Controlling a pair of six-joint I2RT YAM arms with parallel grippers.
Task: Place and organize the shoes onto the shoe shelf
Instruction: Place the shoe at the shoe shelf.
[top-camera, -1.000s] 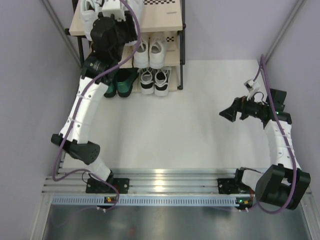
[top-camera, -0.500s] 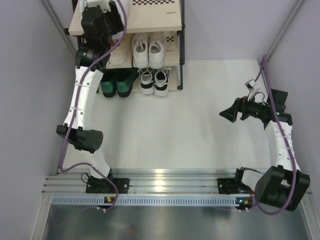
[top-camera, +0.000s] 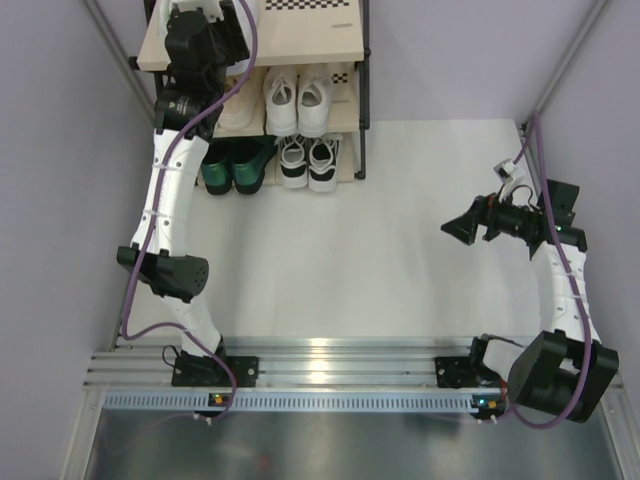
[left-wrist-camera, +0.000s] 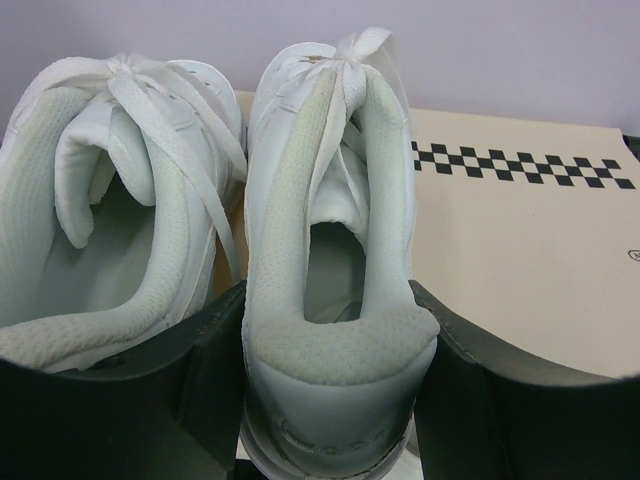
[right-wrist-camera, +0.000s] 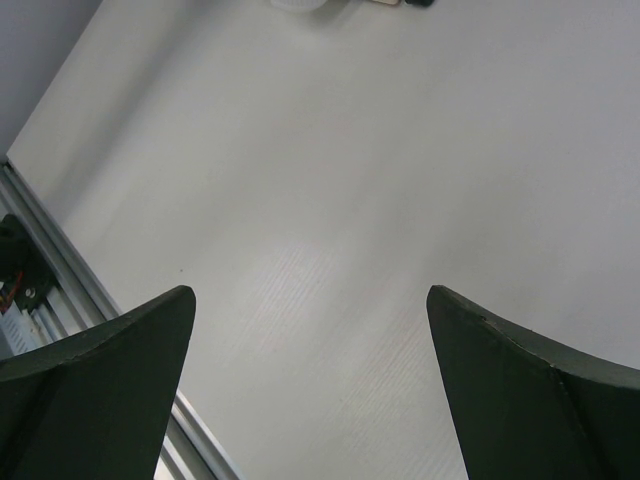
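Note:
My left gripper (left-wrist-camera: 330, 385) is shut on the heel of a larger white/pale grey sneaker (left-wrist-camera: 325, 200), which stands on the top board of the shoe shelf (left-wrist-camera: 520, 260). Its mate (left-wrist-camera: 110, 220) stands close on its left. In the top view the left gripper (top-camera: 200, 18) reaches over the top left of the shelf (top-camera: 320, 40). Small white sneakers (top-camera: 298, 100) sit on the middle tier beside beige sneakers (top-camera: 238, 108), which the arm partly hides. Dark green shoes (top-camera: 235, 170) and black-and-white sneakers (top-camera: 308, 160) sit on the bottom tier. My right gripper (top-camera: 455, 228) is open and empty above the table (right-wrist-camera: 330, 200).
The right half of the shelf's top board (top-camera: 325, 30) is bare, with a checkered strip at the back. Grey walls stand on both sides. The metal base rail (top-camera: 330, 360) runs along the near edge and shows in the right wrist view (right-wrist-camera: 40, 300).
My left gripper has carried the pale sneaker farther back onto the top board, beside its mate. The right gripper has stayed in place.

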